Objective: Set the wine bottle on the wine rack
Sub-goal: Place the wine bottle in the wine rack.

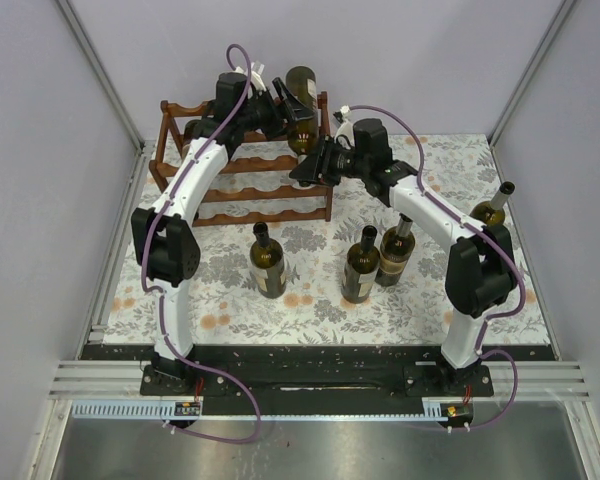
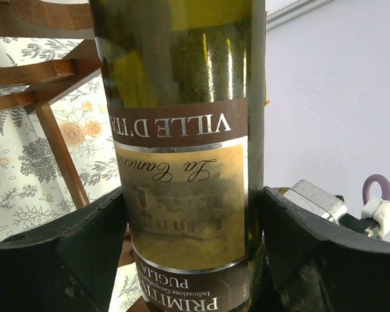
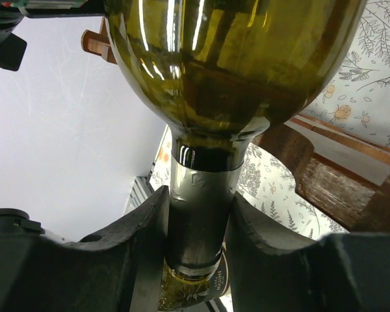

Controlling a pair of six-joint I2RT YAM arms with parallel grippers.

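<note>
I see the wine bottle (image 1: 301, 108) at the right end of the wine rack (image 1: 242, 190) top tier, neck pointing toward 6 o'clock. My left gripper (image 2: 192, 218) clamps its labelled body; my right gripper (image 3: 198, 227) is closed around the neck. The rack stands at 11 o'clock on the table (image 1: 230, 300)

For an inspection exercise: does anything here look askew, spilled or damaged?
Nothing stands out. The left gripper and right gripper hold the dark green glass wine bottle at the reddish-brown wooden wine rack's top; four more bottles stand upright on the floral table, nothing spilled.
</note>
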